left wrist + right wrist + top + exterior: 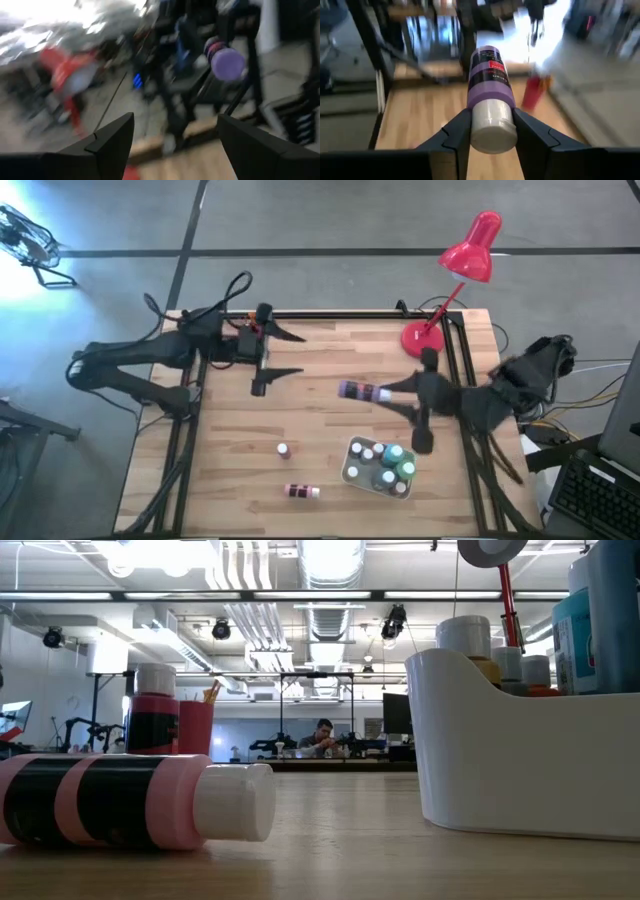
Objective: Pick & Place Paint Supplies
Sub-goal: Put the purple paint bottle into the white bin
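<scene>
**Purple bottle held above the table, white caddy to be reached**

The purple plastic paint bottle with a white cap [490, 95] is clamped at its cap end between the fingers of the right gripper [388, 390], and is held lying sideways in the air over the middle of the pale wooden table [320, 480]. In the high view the bottle [362, 391] is seen pointing toward the left arm, up the table from the white plastic caddy [352, 472], which is already loaded with several white-capped teal and green bottles.

The left gripper [268, 352] is seen with its fingers spread and nothing between them, near the far left part of the table; it is judged to be moving.

Two supplies are left on the wood: a small upright bottle with a white cap [284, 450] and a pink-and-black banded bottle lying on its side [301, 491], both well apart from the caddy, toward the left.

For the step to be done well, the bottle is best carried over the caddy and turned upright before the grip is released, so that it is lowered into a free gap rather than onto a neighbouring cap. Little free room appears to be left, so the descent should be slow. The red desk lamp [462, 265] at the far right corner is to be kept clear of.
</scene>
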